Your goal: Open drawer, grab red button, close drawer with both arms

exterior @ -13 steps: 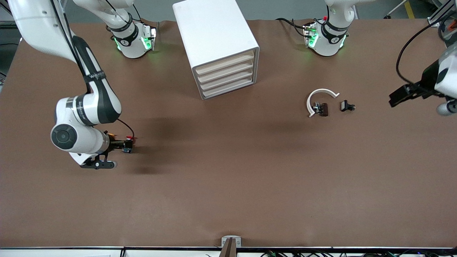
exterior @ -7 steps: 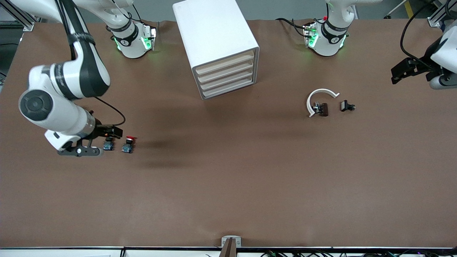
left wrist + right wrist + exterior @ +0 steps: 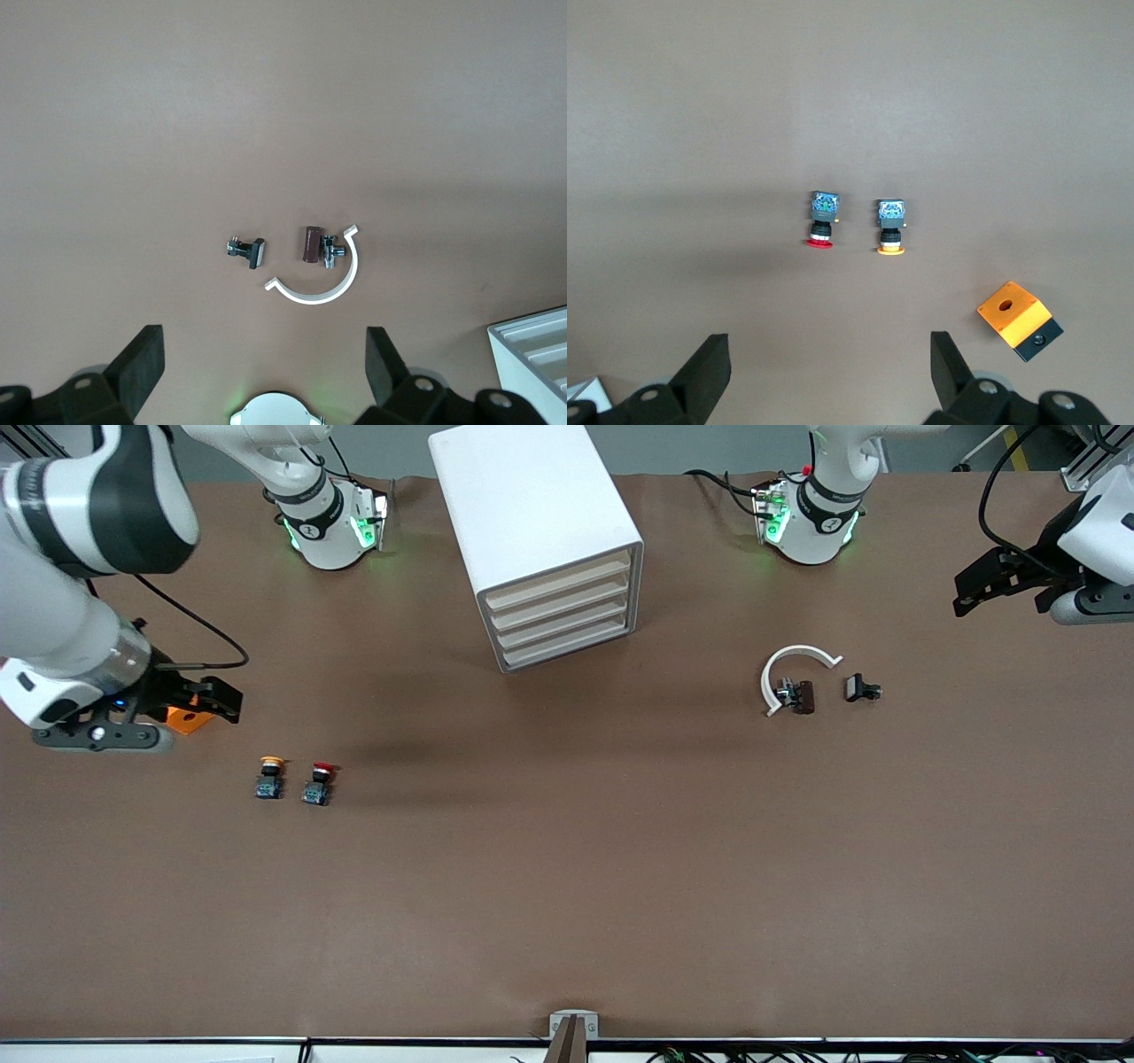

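The white cabinet (image 3: pixel 536 531) stands at the back middle with all four cream-fronted drawers (image 3: pixel 563 608) shut. The red-capped button (image 3: pixel 317 783) lies on the table toward the right arm's end, beside a yellow-capped button (image 3: pixel 269 777); both show in the right wrist view, the red one (image 3: pixel 823 220) and the yellow one (image 3: pixel 891 225). My right gripper (image 3: pixel 208 700) is open and empty, raised over the orange block (image 3: pixel 190 718). My left gripper (image 3: pixel 983 584) is open and empty, raised at the left arm's end of the table.
A white C-shaped ring (image 3: pixel 788 673) with a small brown-and-metal part (image 3: pixel 797 695) and a small black part (image 3: pixel 861 688) lie toward the left arm's end; they also show in the left wrist view (image 3: pixel 323 283). The orange block shows in the right wrist view (image 3: pixel 1014 317).
My right gripper let go of the red button on the table and rose away toward the table's end. My left gripper drew back and up.
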Controlling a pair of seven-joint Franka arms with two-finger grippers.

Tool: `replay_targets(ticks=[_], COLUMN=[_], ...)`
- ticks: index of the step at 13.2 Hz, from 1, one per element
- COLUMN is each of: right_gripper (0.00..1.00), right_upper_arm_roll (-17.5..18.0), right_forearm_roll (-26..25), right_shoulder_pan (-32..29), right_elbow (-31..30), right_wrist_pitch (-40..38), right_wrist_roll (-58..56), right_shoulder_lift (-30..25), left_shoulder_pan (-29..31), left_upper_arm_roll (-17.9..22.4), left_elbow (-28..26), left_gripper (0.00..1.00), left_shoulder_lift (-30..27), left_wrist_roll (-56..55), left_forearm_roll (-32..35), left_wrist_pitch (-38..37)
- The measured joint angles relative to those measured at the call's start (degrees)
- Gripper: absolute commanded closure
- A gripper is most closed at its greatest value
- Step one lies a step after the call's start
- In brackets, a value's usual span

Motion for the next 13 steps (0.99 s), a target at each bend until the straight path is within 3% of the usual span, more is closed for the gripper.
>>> replay_targets(ticks=[3, 8, 13], right_gripper=[0.00, 0.00, 0.00], right_upper_arm_roll=[-0.40, -0.30, -0.42], right_forearm_roll=[1.82, 1.99, 1.97], right_shoulder_pan=[-3.68, -4.27, -5.03], right_elbow=[0.78, 9.83, 10.77], right_wrist_pitch=[-1.19, -11.65, -13.28], right_wrist_roll=[-4.17, -4.26, -4.32], right_shoulder_lift=[-1.93, -4.39, -4.09], left_shoulder_pan=[-0.26, -0.38, -0.38], left_upper_arm_roll=[-0.03, -0.16, -0.16], left_elbow=[-0.07, -0.45, -0.37], left_gripper=[0.00, 0.00, 0.00], left_shoulder_lift=[-0.03, -0.21, -0.25], left_wrist_roll=[0.25, 0.30, 0.32], left_forearm_roll=[-0.16, -0.32, -0.76], left_wrist_pitch=[0.13, 0.11, 0.51])
